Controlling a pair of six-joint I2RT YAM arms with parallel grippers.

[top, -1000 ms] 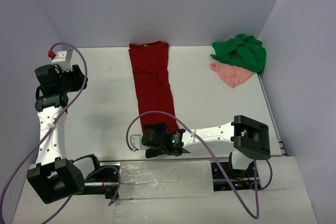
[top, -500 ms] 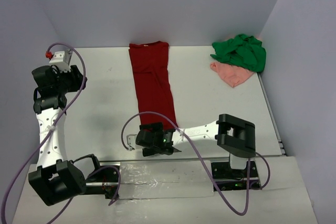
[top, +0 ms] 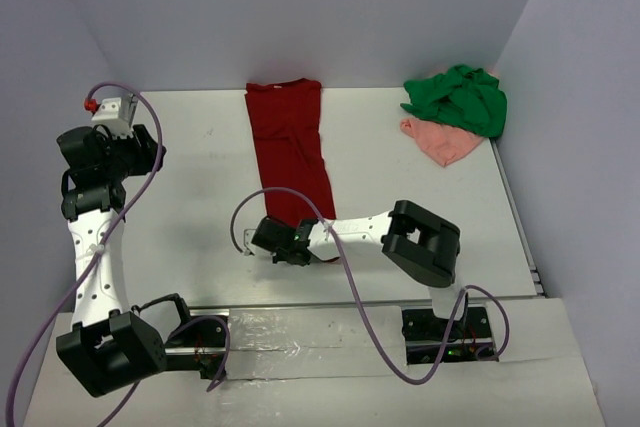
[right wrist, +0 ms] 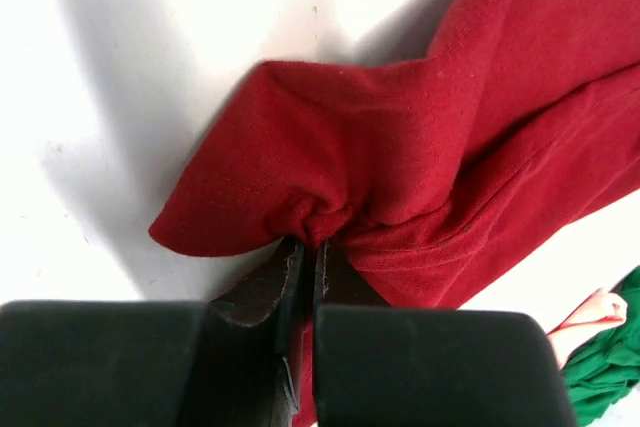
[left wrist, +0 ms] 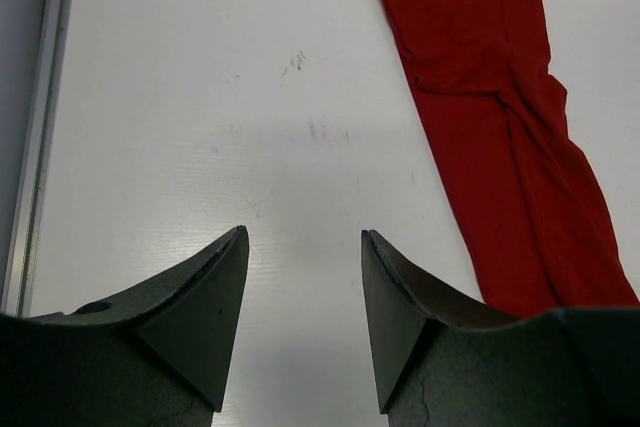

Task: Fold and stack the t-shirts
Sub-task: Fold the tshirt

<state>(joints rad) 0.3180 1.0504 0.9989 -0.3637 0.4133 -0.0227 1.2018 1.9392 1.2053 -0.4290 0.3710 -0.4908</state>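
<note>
A dark red t-shirt (top: 292, 152) lies folded into a long narrow strip down the middle of the table. My right gripper (top: 283, 232) is at its near end. In the right wrist view the right gripper (right wrist: 312, 243) is shut on a bunched pinch of the red t-shirt (right wrist: 400, 147), whose corner is lifted off the table. My left gripper (top: 143, 152) hangs above the table's left side, open and holding nothing. The left wrist view shows this gripper (left wrist: 305, 247) over bare table, with the red t-shirt (left wrist: 490, 97) to its right. A green t-shirt (top: 460, 97) lies crumpled on a pale pink one (top: 440, 142) at the back right.
Grey walls close the table at the back and on both sides. A metal rail (left wrist: 40, 117) runs along the left edge. The right arm's elbow (top: 425, 242) stands over the near right, with purple cables looping round both arms.
The right arm has reached left and away from its base to the shirt's near end, and its jaws have gone from open to shut on the red cloth. The left arm has barely moved.
</note>
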